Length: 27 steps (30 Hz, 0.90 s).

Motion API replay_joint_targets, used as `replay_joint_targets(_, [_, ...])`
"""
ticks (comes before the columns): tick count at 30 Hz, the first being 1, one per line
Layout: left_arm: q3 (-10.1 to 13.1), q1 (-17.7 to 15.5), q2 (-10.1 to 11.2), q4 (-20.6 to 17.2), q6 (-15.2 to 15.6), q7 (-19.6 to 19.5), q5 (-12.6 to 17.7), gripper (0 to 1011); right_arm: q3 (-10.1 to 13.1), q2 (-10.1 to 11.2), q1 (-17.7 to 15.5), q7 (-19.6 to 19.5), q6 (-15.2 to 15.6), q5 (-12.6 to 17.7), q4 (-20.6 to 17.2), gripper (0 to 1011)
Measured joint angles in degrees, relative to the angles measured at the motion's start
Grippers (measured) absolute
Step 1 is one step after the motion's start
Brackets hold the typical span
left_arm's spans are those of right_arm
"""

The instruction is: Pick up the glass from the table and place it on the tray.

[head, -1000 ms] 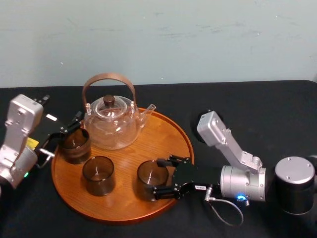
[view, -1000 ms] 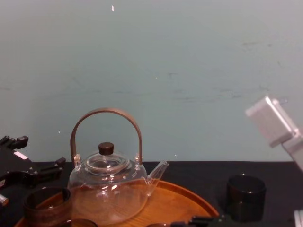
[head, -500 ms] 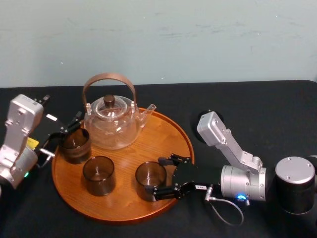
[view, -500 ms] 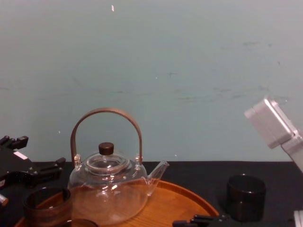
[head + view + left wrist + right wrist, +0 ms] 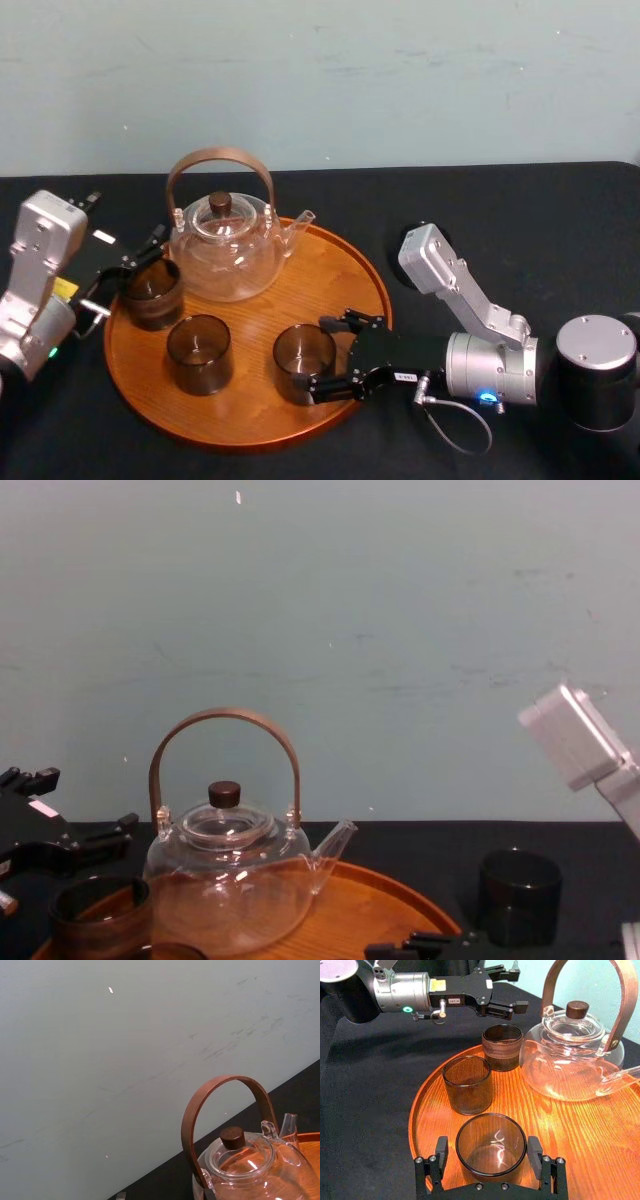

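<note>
A smoky-brown glass [image 5: 303, 356] stands upright on the round wooden tray [image 5: 330, 270], near its front right. My right gripper [image 5: 328, 358] is open around it, one finger on each side. In the right wrist view a small gap shows between the glass [image 5: 491, 1147] and each of the fingers [image 5: 440, 1154]. Two more brown glasses [image 5: 198, 352] [image 5: 152, 290] stand on the tray's left half. My left gripper [image 5: 130, 272] hovers open just behind the leftmost one, and its spread fingers [image 5: 506, 1007] hold nothing.
A clear glass teapot [image 5: 225, 245] with an arched brown handle fills the back of the tray. A dark cylindrical cup [image 5: 518, 895] stands on the black table to the right of the tray, behind my right arm. A pale wall rises behind the table.
The right gripper's fingers have spread away from the glass, which stays standing on the tray. The left arm has not moved.
</note>
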Motion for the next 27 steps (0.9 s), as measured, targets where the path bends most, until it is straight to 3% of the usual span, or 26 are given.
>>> replay_joint_targets(12, [0.0,0.0,0.0,0.0,0.0,0.0,0.0,1002,0.4,0.5,-0.2,0.4,-0.1,0.5,-0.4,1002])
replay_joint_targets(19, [0.0,0.0,0.0,0.0,0.0,0.0,0.0,1001,1.8,2.5,-1.7,0.3,-0.3,1.8,-2.3,1002])
replay_joint_targets(27, [0.0,0.0,0.0,0.0,0.0,0.0,0.0,1001,4.2,6.7,-4.9,-0.3,-0.9,3.5,-6.1,1002])
